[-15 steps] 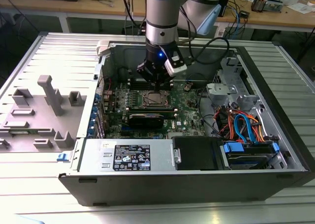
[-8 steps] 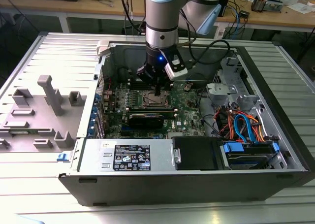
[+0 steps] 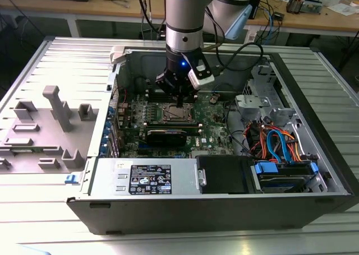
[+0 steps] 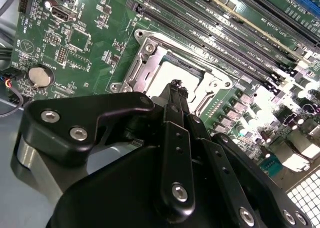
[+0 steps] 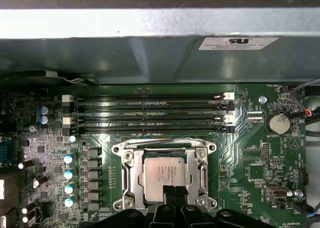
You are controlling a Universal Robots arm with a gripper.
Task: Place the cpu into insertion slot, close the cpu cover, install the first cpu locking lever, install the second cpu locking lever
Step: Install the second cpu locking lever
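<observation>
Workbenches with cables run behind the open computer case (image 3: 224, 202) on my slatted metal table (image 3: 50, 210); inside, the green motherboard (image 5: 250, 163) lies flat. I see the cpu (image 5: 167, 170) seated in the insertion slot (image 5: 131, 174), the cpu cover (image 5: 202, 175) down around it; the gripper (image 5: 174, 194) hangs over the chip's near edge, fingertips pinched together, holding nothing.

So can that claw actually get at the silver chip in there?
Probably yes. The claw sits right at the cpu, which lies in its socket under the cpu cover, its top showing through the cover's window.
</observation>
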